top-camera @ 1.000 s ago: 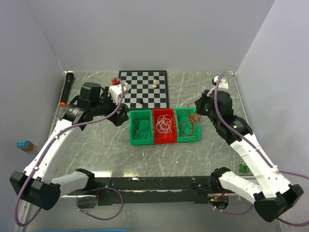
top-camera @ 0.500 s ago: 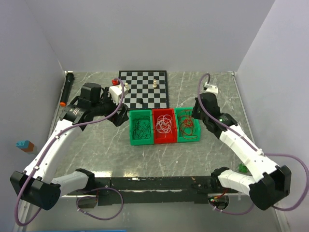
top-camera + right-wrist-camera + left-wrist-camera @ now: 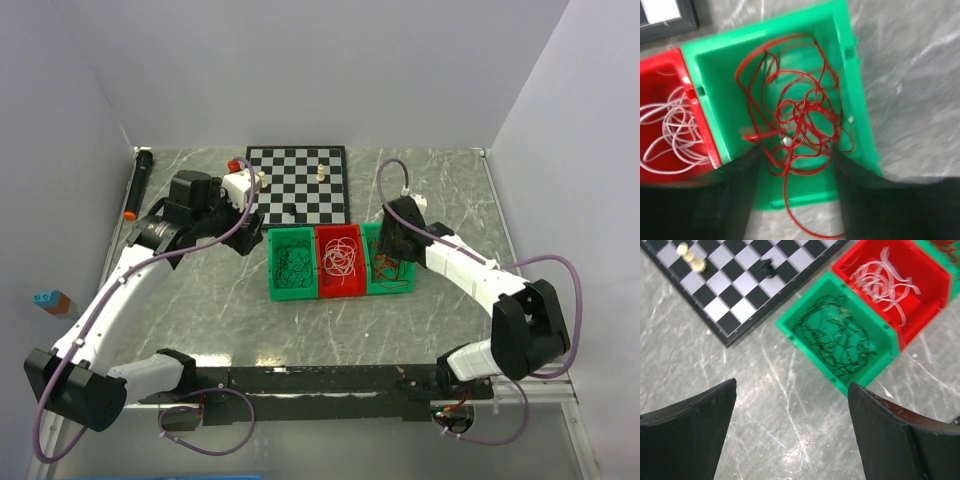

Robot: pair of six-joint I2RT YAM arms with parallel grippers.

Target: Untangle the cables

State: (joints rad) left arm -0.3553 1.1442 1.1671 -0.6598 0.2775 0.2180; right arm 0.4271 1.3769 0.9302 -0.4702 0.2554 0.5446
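Note:
The cables lie sorted in three bins set side by side. Black cables fill the left green bin, white cables the red bin, and red cables the right green bin. My right gripper hangs open just above the red cables, its fingers on either side of the coil without pinching it. One red strand trails over the bin's near rim onto the table. My left gripper stands open over bare table, left of the bins.
A chessboard with a few pieces lies behind the bins. A black marker with an orange tip rests along the left wall, and a small red object sits near the board's corner. The enclosure walls close in on both sides.
My right arm has come down over the right green bin. Its jaws have opened, and the red cables now lie in the bin. The left arm has barely shifted.

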